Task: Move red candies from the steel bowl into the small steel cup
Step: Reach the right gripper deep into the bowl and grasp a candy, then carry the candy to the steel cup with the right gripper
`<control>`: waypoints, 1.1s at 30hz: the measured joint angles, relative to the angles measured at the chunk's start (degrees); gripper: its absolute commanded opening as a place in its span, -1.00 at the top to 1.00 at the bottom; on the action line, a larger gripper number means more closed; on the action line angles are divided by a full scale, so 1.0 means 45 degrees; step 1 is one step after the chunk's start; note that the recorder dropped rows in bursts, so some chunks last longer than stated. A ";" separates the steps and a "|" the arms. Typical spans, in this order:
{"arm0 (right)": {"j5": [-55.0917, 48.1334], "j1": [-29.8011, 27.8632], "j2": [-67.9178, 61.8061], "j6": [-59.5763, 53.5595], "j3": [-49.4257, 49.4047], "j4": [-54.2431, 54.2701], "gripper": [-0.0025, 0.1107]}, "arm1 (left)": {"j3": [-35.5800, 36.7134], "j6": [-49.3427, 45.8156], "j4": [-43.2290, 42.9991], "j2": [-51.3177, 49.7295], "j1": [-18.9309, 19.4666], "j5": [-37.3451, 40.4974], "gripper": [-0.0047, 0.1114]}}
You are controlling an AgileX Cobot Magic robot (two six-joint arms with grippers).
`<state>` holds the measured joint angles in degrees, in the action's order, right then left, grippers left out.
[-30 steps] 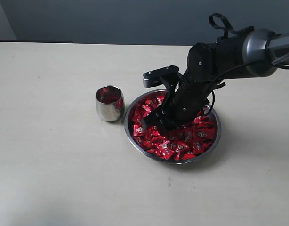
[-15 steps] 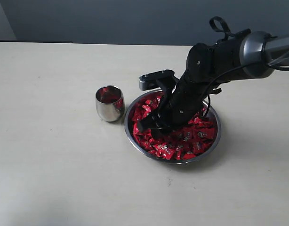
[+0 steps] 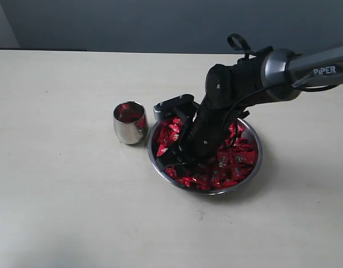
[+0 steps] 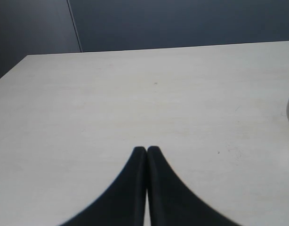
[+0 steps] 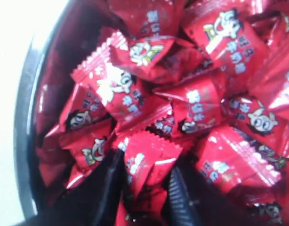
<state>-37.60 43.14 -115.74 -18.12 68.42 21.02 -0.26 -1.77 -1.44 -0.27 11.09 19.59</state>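
Pale, matte tabletop (image 3: 60, 195) is carrying everything we are looking at. The steel bowl (image 3: 260, 151) is sitting right of centre on it, and the red candies (image 3: 233, 159) are filling it in a loose, overlapping heap. The right gripper (image 3: 180, 162) is reaching down into the half of the bowl nearer the cup, with its tips among the wrappers. The left gripper (image 4: 147, 151) is hanging over bare table, its tips pressed together on nothing. The small steel cup (image 3: 129, 123) is standing upright just beside the bowl. Red is showing inside it, though we cannot tell candy from reflection.

In the right wrist view the dark fingers (image 5: 109, 197) are flanking a single candy (image 5: 147, 162) near the bowl's wall (image 5: 29, 141). We cannot tell whether they are squeezing it or only straddling it.

We are judging each sweet to be light, with a firm core under crinkly, slick foil. The crimped ends are looking too flimsy to grip, so we are favouring a pinch across the plump middle. Overlapping neighbours are likely to ride up with it or knock it loose.
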 measured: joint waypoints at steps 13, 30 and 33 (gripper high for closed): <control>-0.0592 0.0012 0.0002 0.0075 0.0668 -0.0266 0.97 | 0.0000 0.0000 0.0000 0.0000 0.0000 0.0000 0.91; -0.0663 0.0012 0.1452 0.3251 0.0752 -0.4055 0.97 | 0.0000 0.0000 0.0000 0.0000 0.0000 0.0000 0.91; -0.0736 0.0012 0.1471 0.3523 0.1274 -0.4544 0.97 | 0.0000 0.0000 0.0000 0.0000 0.0000 0.0000 0.91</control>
<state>-40.91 43.19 -109.12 -2.26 74.16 0.57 -0.26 -1.77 -1.44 -0.27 11.09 19.59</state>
